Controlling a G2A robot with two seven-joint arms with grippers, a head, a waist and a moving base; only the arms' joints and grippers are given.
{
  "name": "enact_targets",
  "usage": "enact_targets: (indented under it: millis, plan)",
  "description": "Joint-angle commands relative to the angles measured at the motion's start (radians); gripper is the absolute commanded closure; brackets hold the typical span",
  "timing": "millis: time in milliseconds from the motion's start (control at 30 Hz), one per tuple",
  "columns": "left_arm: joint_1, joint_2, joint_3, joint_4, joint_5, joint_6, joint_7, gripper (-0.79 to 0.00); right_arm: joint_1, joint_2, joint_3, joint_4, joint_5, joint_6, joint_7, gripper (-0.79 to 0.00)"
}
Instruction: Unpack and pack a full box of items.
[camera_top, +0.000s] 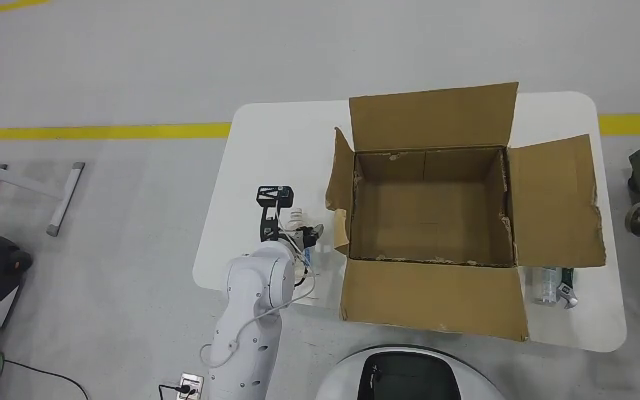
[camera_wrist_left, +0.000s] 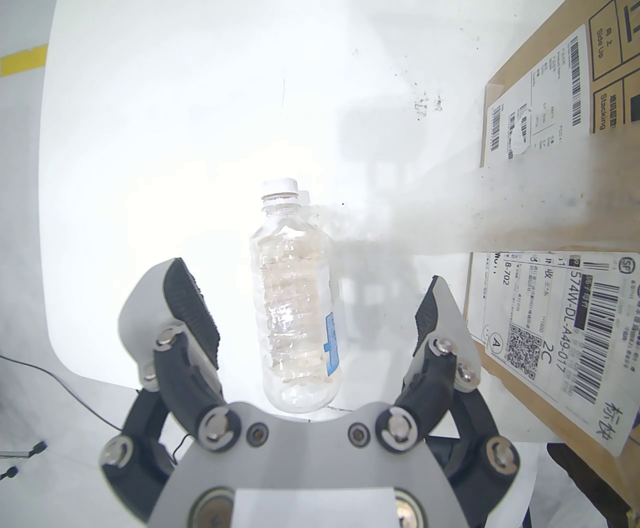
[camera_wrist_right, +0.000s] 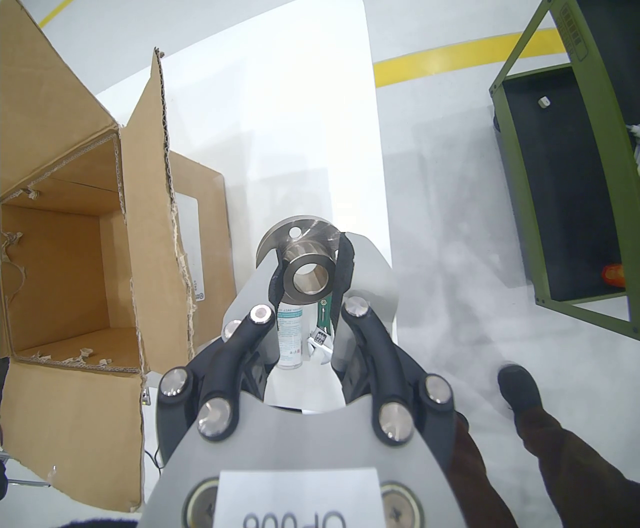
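We see our left gripper (camera_wrist_left: 307, 287) spread wide, astride a clear plastic bottle (camera_wrist_left: 295, 305) lying on the white table (camera_top: 270, 150) beside the open brown cardboard box (camera_top: 435, 295). Our right gripper (camera_wrist_right: 310, 262) clamps a steel flanged ring (camera_wrist_right: 295, 237). A yellow line (camera_top: 110, 131) crosses the grey floor (camera_top: 120, 60).

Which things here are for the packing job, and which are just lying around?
For the job: box, clear bottle, flange, labelled bottle, wrench.
Just lying about: green cart, yellow line.
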Motion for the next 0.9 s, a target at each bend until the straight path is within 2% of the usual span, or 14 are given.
enact_targets:
  millis: [0, 533, 700, 867]
  plan:
    - [0.0, 0.0, 0.0, 0.0, 0.0, 0.0, 0.0, -0.785, 0.0, 0.0, 0.0, 0.0, 0.0, 0.0, 0.0, 0.0]
    - [0.0, 0.0, 0.0, 0.0, 0.0, 0.0, 0.0, -0.785, -0.003, 0.0, -0.001, 0.002, 0.001, 0.0, -0.009, 0.0]
    - [0.0, 0.0, 0.0, 0.0, 0.0, 0.0, 0.0, -0.785, -0.069, 0.006, -0.038, 0.009, -0.033, 0.017, -0.077, 0.0]
    - [0.0, 0.0, 0.0, 0.0, 0.0, 0.0, 0.0, -0.785, -0.1, 0.017, -0.087, 0.037, -0.11, 0.026, -0.093, 0.0]
